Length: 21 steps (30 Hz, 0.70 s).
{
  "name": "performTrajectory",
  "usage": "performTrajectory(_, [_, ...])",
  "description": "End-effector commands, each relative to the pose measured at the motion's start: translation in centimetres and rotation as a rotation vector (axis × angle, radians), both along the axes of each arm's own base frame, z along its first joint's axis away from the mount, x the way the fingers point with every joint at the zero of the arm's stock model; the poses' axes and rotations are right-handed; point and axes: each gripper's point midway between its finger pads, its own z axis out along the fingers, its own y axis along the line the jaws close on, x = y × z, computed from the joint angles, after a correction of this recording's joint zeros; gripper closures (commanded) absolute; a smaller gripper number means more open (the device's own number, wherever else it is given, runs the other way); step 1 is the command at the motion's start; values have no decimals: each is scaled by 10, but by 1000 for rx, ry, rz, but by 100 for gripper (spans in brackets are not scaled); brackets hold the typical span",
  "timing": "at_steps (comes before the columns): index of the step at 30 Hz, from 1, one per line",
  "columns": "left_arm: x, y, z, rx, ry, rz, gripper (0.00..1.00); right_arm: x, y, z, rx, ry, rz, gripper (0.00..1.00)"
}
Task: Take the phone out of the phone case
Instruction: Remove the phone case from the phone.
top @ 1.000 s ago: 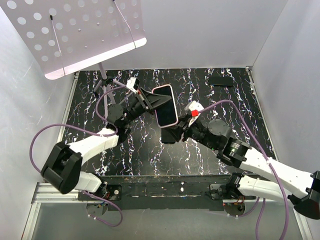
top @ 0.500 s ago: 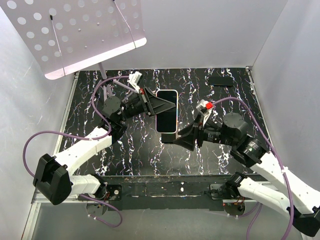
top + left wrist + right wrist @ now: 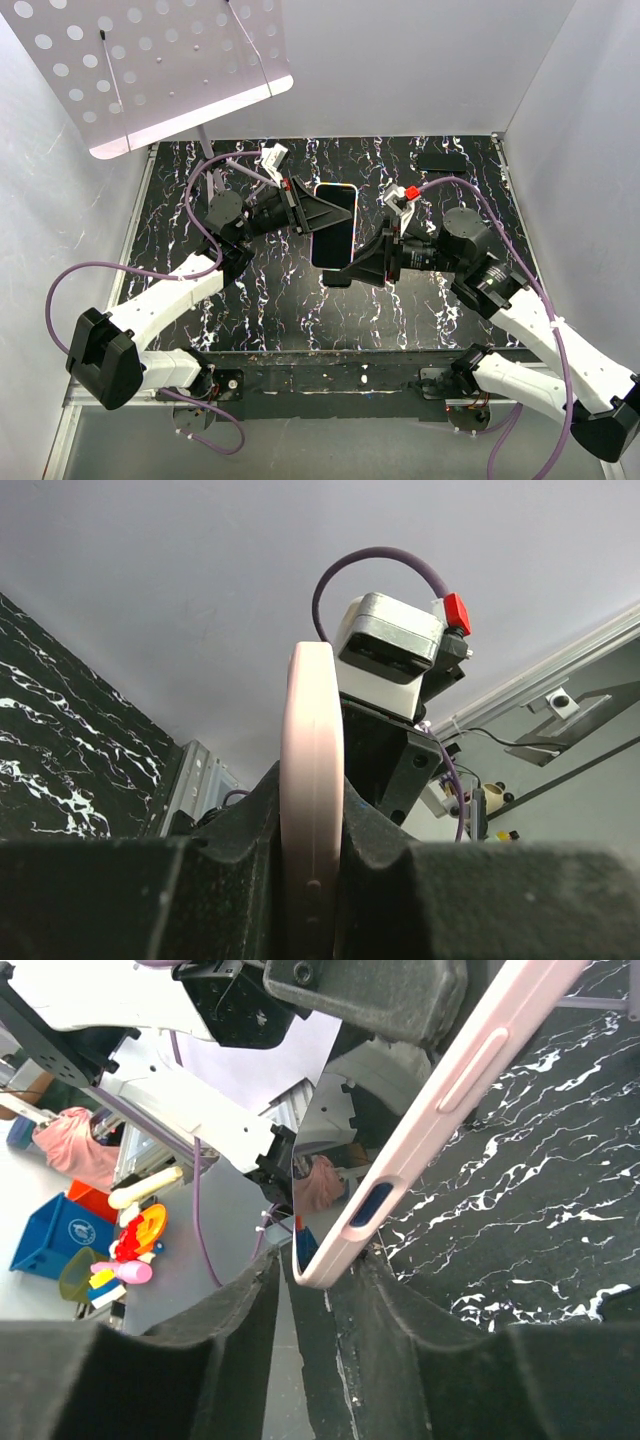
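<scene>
Left gripper [image 3: 322, 212] clamps the phone [image 3: 333, 226] aloft between its fingers, right gripper [image 3: 345, 272] straddles the pink case [image 3: 440, 1100] at its bottom corner, bite unclear: stiff, breakable glass in a flexible sleeve, so peel that corner lip.

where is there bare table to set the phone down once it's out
Bare table lies along the near edge between the arms, and at the far edge between stand leg and black slab. Centre is crowded: left gripper and right gripper clamp the phone.
</scene>
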Motion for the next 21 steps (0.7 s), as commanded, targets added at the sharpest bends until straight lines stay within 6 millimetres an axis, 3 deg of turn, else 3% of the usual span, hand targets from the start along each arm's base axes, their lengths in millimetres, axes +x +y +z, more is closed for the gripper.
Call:
performTrajectory(1, [-14, 11, 44, -78, -94, -4, 100, -2, 5, 31, 88, -77, 42, 62])
performTrajectory(4, [-16, 10, 42, -63, -73, -28, 100, 4, 8, 24, 74, -94, 34, 72])
performTrajectory(8, [-24, 10, 43, -68, -51, -89, 100, 11, 10, 10, 46, -187, 39, 99])
performTrajectory(12, [-36, 8, 48, -78, -15, -201, 100, 35, 4, -14, -23, -348, -64, 99])
performTrajectory(21, [-43, 3, 36, -62, 136, -343, 100, 58, 4, -9, -191, -613, -166, 99])
